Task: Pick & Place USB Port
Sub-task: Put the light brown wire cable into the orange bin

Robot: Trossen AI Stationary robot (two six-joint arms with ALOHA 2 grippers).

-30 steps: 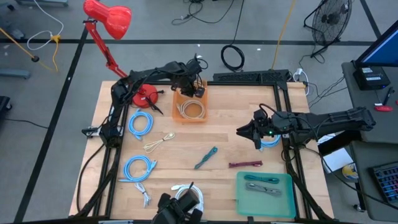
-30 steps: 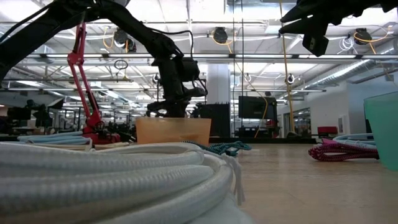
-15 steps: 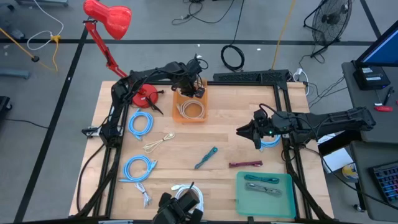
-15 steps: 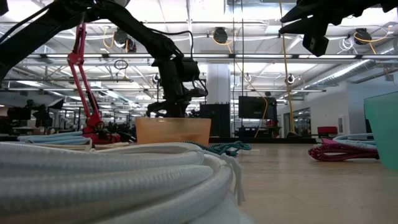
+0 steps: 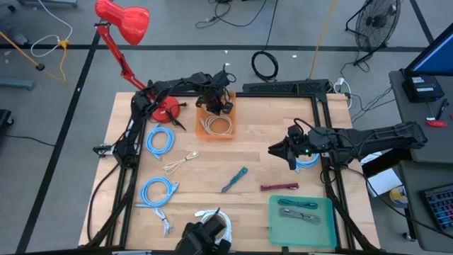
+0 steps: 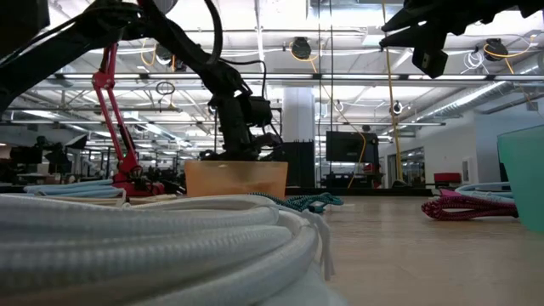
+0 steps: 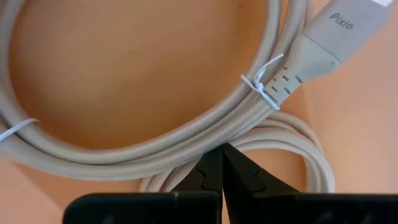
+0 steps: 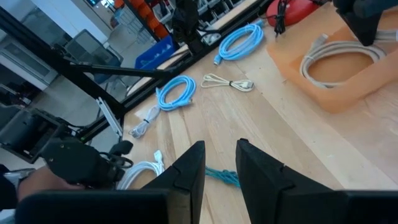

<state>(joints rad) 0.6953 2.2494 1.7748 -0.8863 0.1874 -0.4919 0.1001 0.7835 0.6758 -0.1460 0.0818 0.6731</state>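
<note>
An orange bin stands at the table's far middle with a coiled beige USB cable lying in it. My left gripper reaches down into the bin, shut, with nothing between its fingers. In the left wrist view its tips stand right at the coil's strands, near the tied plug. In the low view the left gripper dips behind the bin's rim. My right gripper hovers high over the table's right middle, open and holding nothing. My left gripper points steeply down, its shut fingertips at the outer strands of the beige coil on the bin's floor. I cannot tell whether they touch the cable or stand just above it.
Two blue cable coils and a small beige cable lie at the left. A teal cable and a maroon one lie mid-table. A teal tray stands near right, a white coil near the front edge, and a red lamp's base beside the bin.
My left gripper has sunk lower into the orange bin toward the beige coil, staying shut. The cable and the bin have not moved.
</note>
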